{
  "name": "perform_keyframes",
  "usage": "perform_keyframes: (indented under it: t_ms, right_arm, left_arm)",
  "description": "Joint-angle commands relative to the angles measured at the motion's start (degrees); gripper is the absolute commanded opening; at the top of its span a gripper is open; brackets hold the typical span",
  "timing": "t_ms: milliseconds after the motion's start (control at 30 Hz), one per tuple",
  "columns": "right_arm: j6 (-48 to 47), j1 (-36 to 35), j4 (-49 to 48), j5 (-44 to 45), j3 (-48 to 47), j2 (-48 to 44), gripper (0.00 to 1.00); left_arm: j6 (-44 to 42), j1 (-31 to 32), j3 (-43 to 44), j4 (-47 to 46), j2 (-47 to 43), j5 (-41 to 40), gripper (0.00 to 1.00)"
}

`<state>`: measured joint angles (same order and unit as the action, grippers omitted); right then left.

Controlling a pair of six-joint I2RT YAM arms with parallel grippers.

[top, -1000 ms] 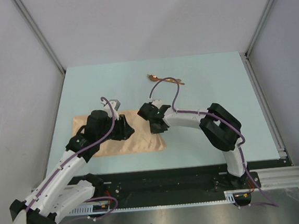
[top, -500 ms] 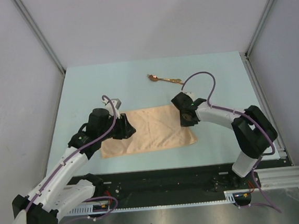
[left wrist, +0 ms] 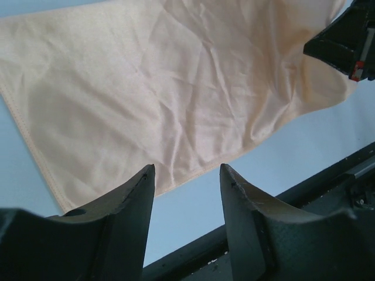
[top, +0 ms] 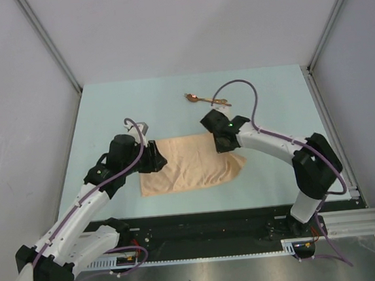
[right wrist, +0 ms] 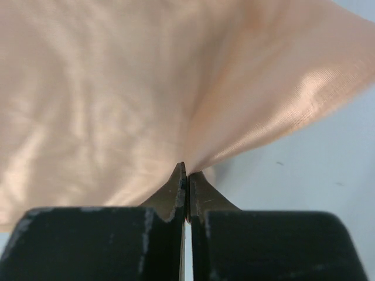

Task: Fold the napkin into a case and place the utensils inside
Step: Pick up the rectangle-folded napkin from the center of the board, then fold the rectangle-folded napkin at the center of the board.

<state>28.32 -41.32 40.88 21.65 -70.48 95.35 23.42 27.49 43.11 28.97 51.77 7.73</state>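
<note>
The pale blue counter (top: 138,105) carries the peach napkin (top: 190,170) near its front edge, between the two arms. The napkin lies mostly flat but creased. Its right end is drawn up and bunched where the right arm (top: 273,146) reaches in from the side.

The right fingers (right wrist: 173,199) are pressed tight together on a pinch of the cloth, which fans away from their tips in a taut ridge. The left fingers (left wrist: 126,205) stand apart with nothing between them, hovering above the napkin's near-left edge.

The step looks like a fold, with the right arm carrying the pinched end over the rest of the napkin. To do it well, the free end needs anchoring first. The left fingers should come down on that left edge, or the whole cloth is likely to slide instead of folding. The right arm should travel low and straight, so that the lifted edge lands square on the one beneath, and let go only once the layer lies flat. One side should stay unfolded as a mouth.

The copper-gold utensils (top: 207,99) lie together further back on the counter, well apart from the napkin.
</note>
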Motion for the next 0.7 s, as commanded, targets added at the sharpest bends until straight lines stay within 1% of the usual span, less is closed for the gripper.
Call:
perform_keyframes:
  t_ms: [0, 33, 67, 100, 133, 200, 333, 467, 533, 667]
  right_arm:
    - [3.1, -6.5, 2.1, -1.3, -13.1, 8.1, 0.0]
    - [4.0, -8.3, 2.5, -2.0, -15.0, 9.5, 0.0]
    - [5.6, -8.9, 2.8, -4.0, -16.7, 12.4, 0.0]
    - [6.9, -9.4, 3.0, -4.9, -20.1, 13.6, 0.0]
    - [8.1, -10.0, 3.3, -6.3, -21.4, 15.0, 0.0]
    - [10.1, -10.7, 2.8, -9.2, -24.8, 18.0, 0.0]
    - [12.1, -12.6, -1.1, -15.1, -28.5, 21.4, 0.0]
    - [12.3, -14.1, -2.4, -19.4, -33.0, 25.0, 0.0]
    - [12.4, -14.6, -1.7, -20.0, -35.2, 26.5, 0.0]
    - [13.2, -15.5, -2.1, -20.2, -36.5, 27.3, 0.0]
  left_arm:
    - [-0.2, -1.2, 3.2, 3.0, -1.8, -5.1, 0.54]
    - [0.0, -1.6, 3.4, 3.7, -2.0, -6.0, 0.55]
    - [0.5, -1.8, 3.6, 4.5, -2.4, -7.4, 0.56]
    - [0.7, -2.0, 3.9, 5.7, -2.6, -10.0, 0.56]
    - [1.0, -2.4, 4.0, 6.1, -2.6, -11.2, 0.59]
    - [2.2, -3.0, 4.7, 8.1, -2.7, -14.6, 0.6]
    - [3.4, -3.8, 6.5, 11.2, -4.0, -20.2, 0.61]
    - [2.6, -4.2, 7.2, 11.7, -4.9, -20.5, 0.61]
    - [2.8, -4.3, 6.7, 11.6, -5.2, -19.6, 0.61]
    - [2.8, -4.4, 6.2, 11.6, -5.2, -19.8, 0.61]
